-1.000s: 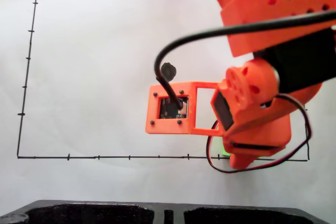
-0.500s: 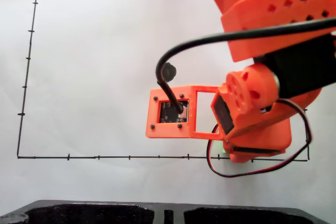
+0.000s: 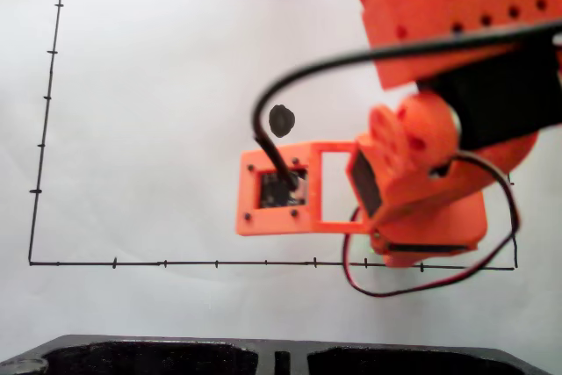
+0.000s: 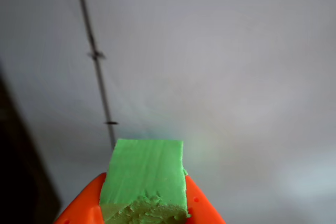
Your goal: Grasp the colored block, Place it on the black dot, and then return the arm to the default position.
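In the wrist view the colored block (image 4: 144,171), a bright green cube with a rough lower face, sits between two orange fingers (image 4: 202,209) at the bottom edge. My gripper (image 4: 144,212) is shut on it, above white paper. In the fixed view the orange arm (image 3: 430,191) with its square camera plate (image 3: 277,195) fills the right side and hides the block and the fingertips. The black dot (image 3: 281,120) lies bare on the paper just above the camera plate, left of the arm's body.
A thin black rectangle outline with tick marks (image 3: 176,263) frames the white paper; its line (image 4: 97,72) also runs through the wrist view. A black foam tray (image 3: 176,357) lies along the near edge. Red and black cables (image 3: 421,285) loop under the arm.
The arm and camera plate have drifted slightly left. The green sliver under the arm has gone out of sight, and the black dot now stands clear of the cable.
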